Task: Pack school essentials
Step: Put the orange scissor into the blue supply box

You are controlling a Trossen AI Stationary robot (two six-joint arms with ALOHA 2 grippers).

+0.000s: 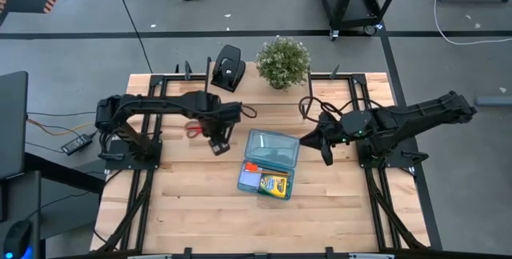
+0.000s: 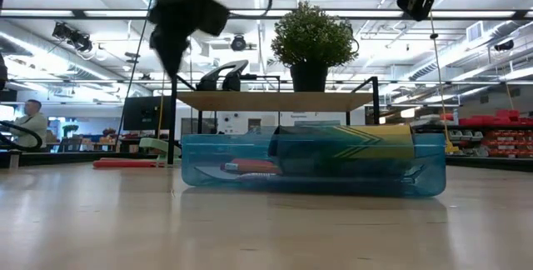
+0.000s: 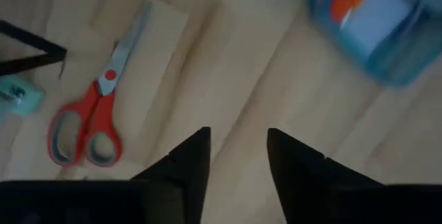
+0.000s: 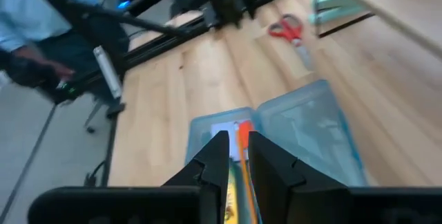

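Case [image 1: 272, 149] of clear blue plastic lies open at the middle of the table [image 1: 192, 211], and I place everything by it. In its near half sit my yellow-green crayon box [image 1: 274, 185], the pale blue note pad [image 1: 250, 181] and an orange pencil [image 1: 258, 168]; the lid half beside them looks bare. From table height the crayon box [image 2: 341, 147] shows through the case wall [image 2: 312, 166], with something red-orange low beside it.

My left gripper [image 1: 218, 145] hangs above the wood just left of the case, fingers [image 3: 186, 162] parted with bare boards between them, nothing in my hold. The red-handled scissors [image 1: 194, 130] lie flat on the table farther left of the case, beyond that gripper; in the wrist view they [image 3: 90, 124] rest handles toward me, blades shut.

My right gripper [image 1: 326, 157] hovers just right of the case, tilted toward it. Its fingers [image 4: 215, 158] stand a narrow slit apart, gripping nothing, the pencil [image 4: 243, 141] and note pad visible past them.

Behind the case, at the far edge, stand a potted plant [image 1: 283, 61] and a black hole punch [image 1: 229, 67].
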